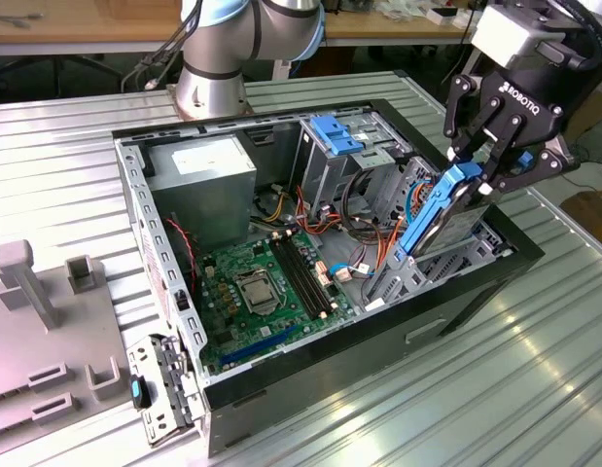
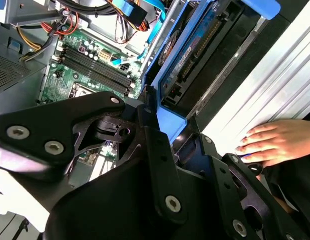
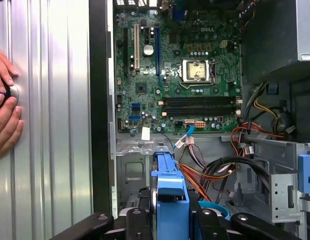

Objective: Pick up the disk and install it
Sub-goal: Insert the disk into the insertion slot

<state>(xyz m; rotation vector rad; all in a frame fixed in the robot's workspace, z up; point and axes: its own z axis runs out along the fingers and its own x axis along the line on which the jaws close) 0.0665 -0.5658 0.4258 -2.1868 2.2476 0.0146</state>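
Above the drive bay (image 1: 468, 257) of the open computer case (image 1: 310, 375), the tool (image 1: 495, 167) is clamped on the upper end of the disk (image 1: 439, 216); its long axis slants down toward that bay.

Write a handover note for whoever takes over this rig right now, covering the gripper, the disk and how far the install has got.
The gripper: jaws shut on the upper end of the disk.
Disk: tilted, lower end inside the open computer case, upper end above its rim.
Done: pickup. Left: disk not yet seated.
A person's hand rests on the table beside the case.
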